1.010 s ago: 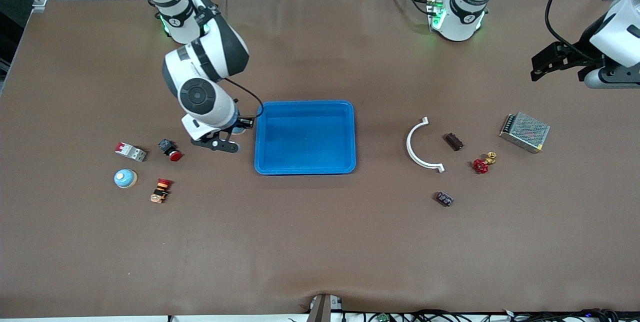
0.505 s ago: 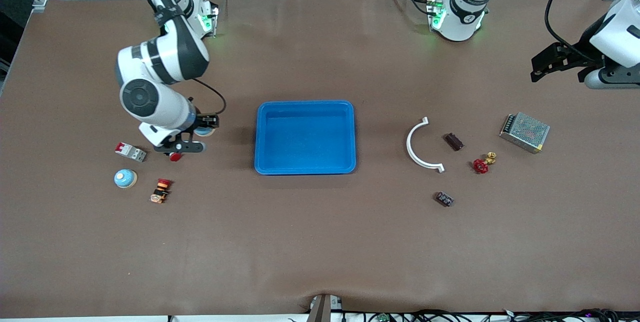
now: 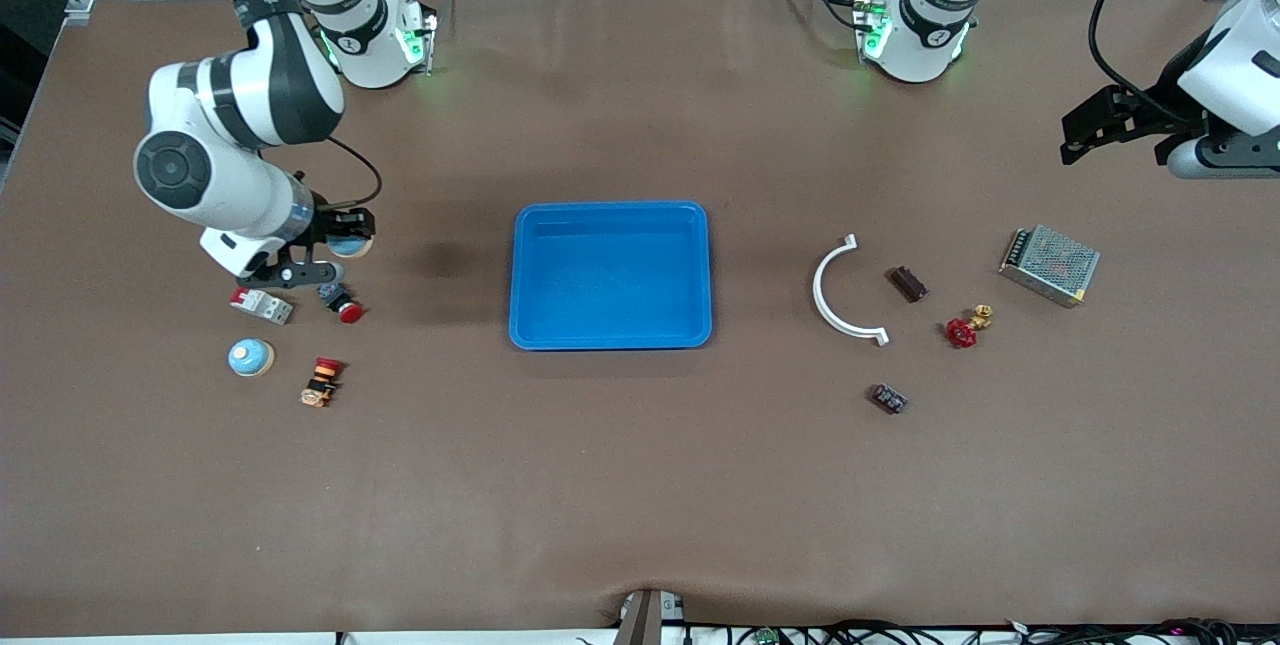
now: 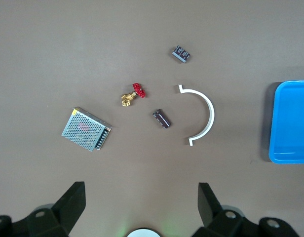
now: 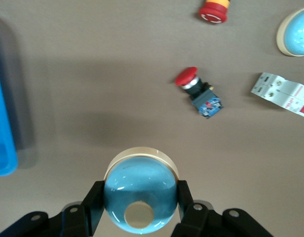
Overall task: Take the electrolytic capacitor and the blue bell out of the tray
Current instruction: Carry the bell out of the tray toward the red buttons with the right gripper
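Glossy blue domed bell (image 5: 141,193) clamped in right gripper (image 3: 335,247), carried clear of bright blue plastic tray (image 3: 610,335) toward right arm's end; left gripper (image 4: 142,210) parked, spread wide.

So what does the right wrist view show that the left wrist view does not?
Only the right wrist view shows the right tool shut on a blue bell, a red push button, a white breaker and a second blue bell. Only the left wrist view shows the metal box, red valve, white curved bracket and two small dark parts. Both show the blue tray.
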`<state>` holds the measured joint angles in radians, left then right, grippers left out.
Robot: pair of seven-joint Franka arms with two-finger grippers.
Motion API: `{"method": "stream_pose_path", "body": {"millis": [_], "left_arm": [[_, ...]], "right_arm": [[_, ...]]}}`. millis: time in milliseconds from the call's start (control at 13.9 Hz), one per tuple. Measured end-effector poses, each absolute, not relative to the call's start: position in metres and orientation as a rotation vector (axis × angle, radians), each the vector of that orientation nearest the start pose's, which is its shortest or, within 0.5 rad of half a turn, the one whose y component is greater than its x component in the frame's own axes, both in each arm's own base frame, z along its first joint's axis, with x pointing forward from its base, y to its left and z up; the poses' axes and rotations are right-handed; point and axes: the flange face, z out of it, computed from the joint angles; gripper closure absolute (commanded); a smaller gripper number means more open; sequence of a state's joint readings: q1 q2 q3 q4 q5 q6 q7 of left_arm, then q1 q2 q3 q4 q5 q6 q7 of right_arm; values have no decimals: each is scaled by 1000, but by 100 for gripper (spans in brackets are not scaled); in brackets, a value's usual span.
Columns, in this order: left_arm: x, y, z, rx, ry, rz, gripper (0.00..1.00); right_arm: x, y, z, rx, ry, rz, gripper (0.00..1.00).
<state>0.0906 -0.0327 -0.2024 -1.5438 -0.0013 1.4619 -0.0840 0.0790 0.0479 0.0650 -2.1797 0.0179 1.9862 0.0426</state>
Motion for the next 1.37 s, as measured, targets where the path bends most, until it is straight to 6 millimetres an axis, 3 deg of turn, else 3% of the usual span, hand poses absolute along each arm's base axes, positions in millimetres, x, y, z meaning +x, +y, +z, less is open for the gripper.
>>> {"method": "stream_pose_path", "body": {"millis": [649, 1155, 1371], "left_arm": [[530, -62, 645, -3131, 44, 72, 0], [530, -62, 645, -3131, 45, 72, 0], [530, -62, 645, -3131, 45, 72, 0]], "right_arm": [[480, -39, 302, -3091, -308, 225, 100], [467, -80, 279, -3099, -389, 134, 100], [464, -89, 263, -3099, -408, 105, 100]]}}
